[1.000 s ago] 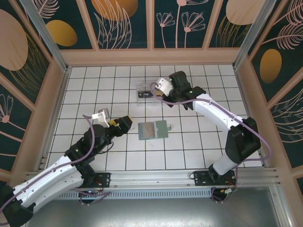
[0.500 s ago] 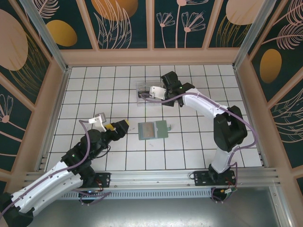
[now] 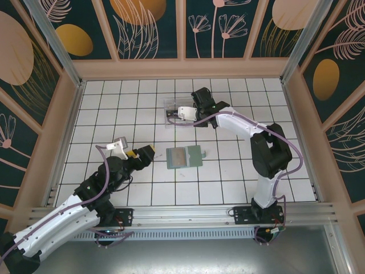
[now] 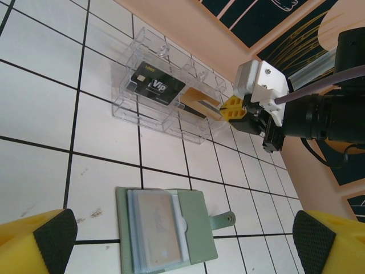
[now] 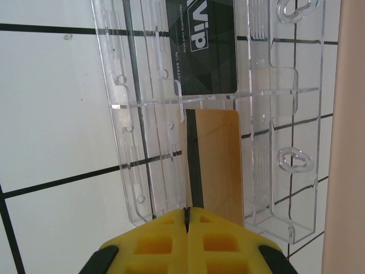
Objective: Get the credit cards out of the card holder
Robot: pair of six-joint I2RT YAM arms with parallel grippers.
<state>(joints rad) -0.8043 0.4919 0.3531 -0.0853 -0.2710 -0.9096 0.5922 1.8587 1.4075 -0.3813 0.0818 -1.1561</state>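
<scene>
Two yellow fingers of the right gripper (image 5: 187, 214) are pressing tightly together, pinching the near end of a gold card (image 5: 217, 165) whose dark stripe is running straight out from the seam between them. That gold card is lying in the nearer compartment of a clear tray (image 5: 142, 114), and a black card (image 5: 205, 51) (white "Vip" lettering is showing on it) is sitting flat in the compartment beyond, the two cards lying end to end and close together. In the overhead view the tray is resting toward the far side of the tiled table (image 3: 228, 182), with the right arm reaching across to it from the right. Nearer the arms' bases, the green card holder (image 3: 184, 156) is lying open and flat on the tiles, well apart from the tray, with a pale card (image 4: 155, 228) tucked in its clear sleeve and its strap pointing right. To the left of the holder, the left gripper (image 3: 142, 152) is hovering with its jaws spread wide and nothing between them, its fingers (image 4: 54, 237) framing the holder in the wrist view without touching it.
</scene>
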